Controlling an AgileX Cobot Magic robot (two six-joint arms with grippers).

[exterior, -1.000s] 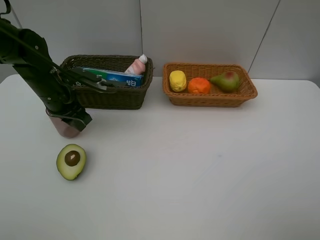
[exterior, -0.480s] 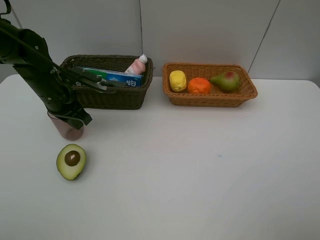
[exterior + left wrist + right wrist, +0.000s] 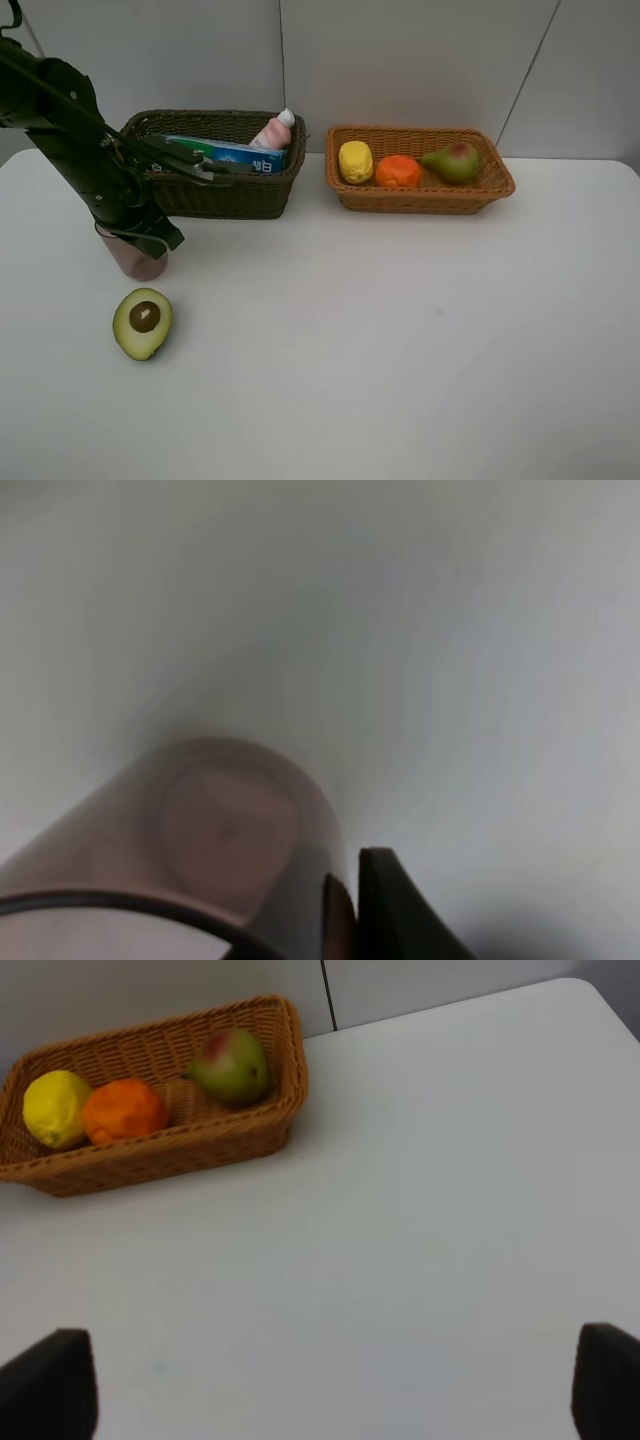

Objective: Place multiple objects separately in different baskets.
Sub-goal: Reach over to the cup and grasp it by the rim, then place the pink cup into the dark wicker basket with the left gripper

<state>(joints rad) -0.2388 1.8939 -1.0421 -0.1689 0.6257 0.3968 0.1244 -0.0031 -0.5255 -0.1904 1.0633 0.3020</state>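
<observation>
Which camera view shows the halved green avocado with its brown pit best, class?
The exterior high view: the halved green avocado with its brown pit lies whole and unobstructed on the white table, cut face up. The left wrist view shows only a translucent mauve cup; the right wrist view shows no avocado.

You have a plain white tabletop (image 3: 400, 340) filling most of the high view, matte and evenly lit, with soft shadows on it. Behind it you see a pale grey wall (image 3: 400, 60) made of panels, split by thin dark seams: one runs straight up near the middle, another slants at the right. In the right wrist view you catch the tabletop's rounded far corner (image 3: 590, 990) against that wall.
</observation>
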